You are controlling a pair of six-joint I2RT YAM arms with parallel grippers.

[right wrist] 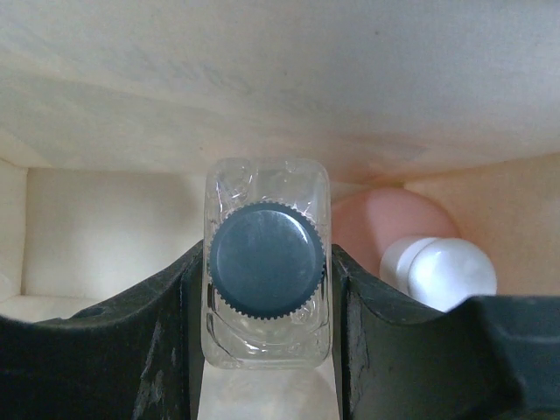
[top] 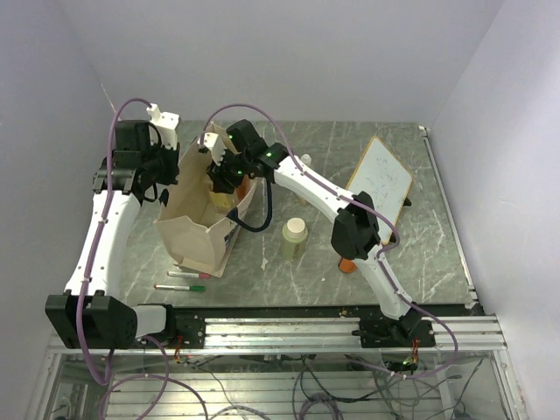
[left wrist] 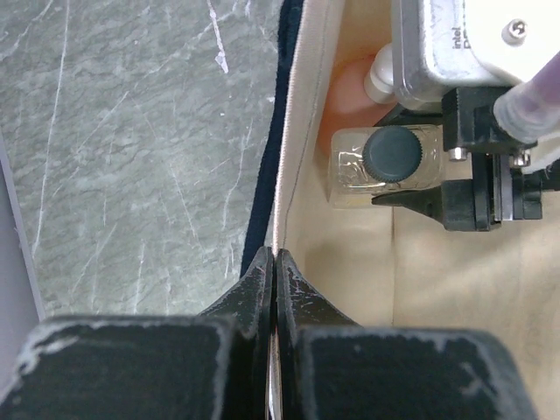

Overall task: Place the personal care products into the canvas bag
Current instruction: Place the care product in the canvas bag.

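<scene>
The desk (top: 350, 149) carries the canvas bag (top: 197, 223), which stands upright at the left with its mouth open upward. The left gripper (left wrist: 276, 258) is closed flat on the near rim of the bag, pinching the fabric edge and holding the mouth open. The right gripper (right wrist: 267, 271) reaches down into the mouth and is clamped at a medium width on the clear bottle (left wrist: 385, 166), one finger on each flat side.

Key relation: the clear bottle hangs inside the bag, long axis vertical, black cap toward the wrist, with the bag floor directly below. Release appears to need only an opening of the jaws.

Bag contents: the salmon-pink bottle (right wrist: 385, 219) lies on the floor just beside the held bottle. The pale green bottle (top: 294, 238) stands on the desk outside, nearer the right arm. The orange bottle (top: 348, 265) is partly hidden beneath that arm
</scene>
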